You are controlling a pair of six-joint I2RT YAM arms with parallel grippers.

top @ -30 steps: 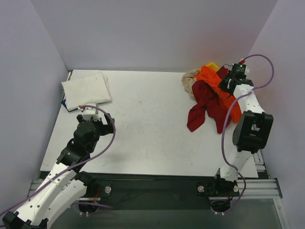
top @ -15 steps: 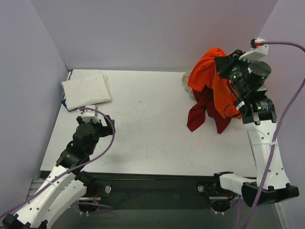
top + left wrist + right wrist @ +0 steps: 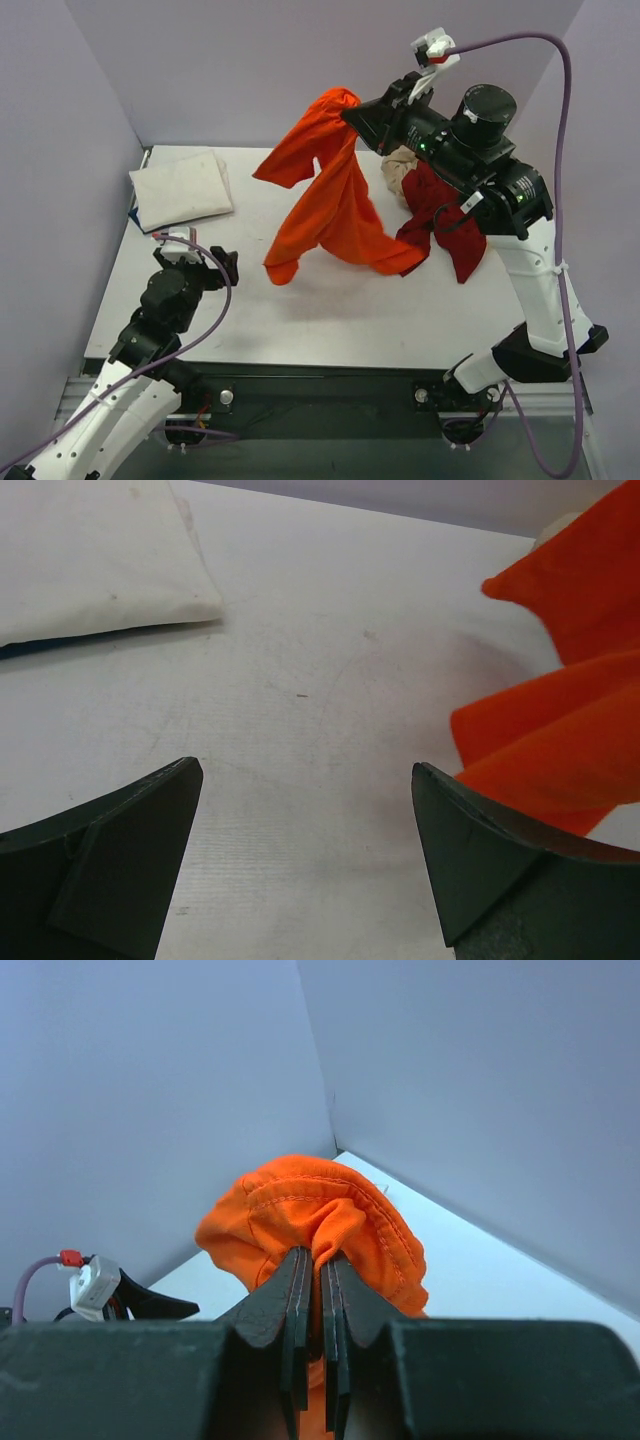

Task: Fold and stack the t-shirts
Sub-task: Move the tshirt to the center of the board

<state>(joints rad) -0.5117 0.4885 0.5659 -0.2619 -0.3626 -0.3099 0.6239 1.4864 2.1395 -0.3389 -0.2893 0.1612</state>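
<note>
My right gripper (image 3: 347,110) is shut on the bright orange t-shirt (image 3: 335,205) and holds it high above the table's middle, so the cloth hangs down with its hem near the surface. The wrist view shows the orange shirt (image 3: 320,1220) bunched between my closed fingers (image 3: 290,1290). The dark red t-shirt (image 3: 440,215) lies crumpled at the back right, with the beige t-shirt (image 3: 400,170) behind it. The white t-shirt (image 3: 180,188) lies folded at the back left. My left gripper (image 3: 200,262) is open and empty low over the left side; its view shows the orange cloth (image 3: 560,730) at right.
The white table (image 3: 300,310) is walled by grey panels on three sides. My right arm (image 3: 530,270) reaches up over the cloth pile. The folded white shirt (image 3: 90,560) rests on something dark blue at the back left.
My right gripper has risen from the pile at the back right and swung left with the orange shirt, which now hangs free. My left arm has barely moved.
</note>
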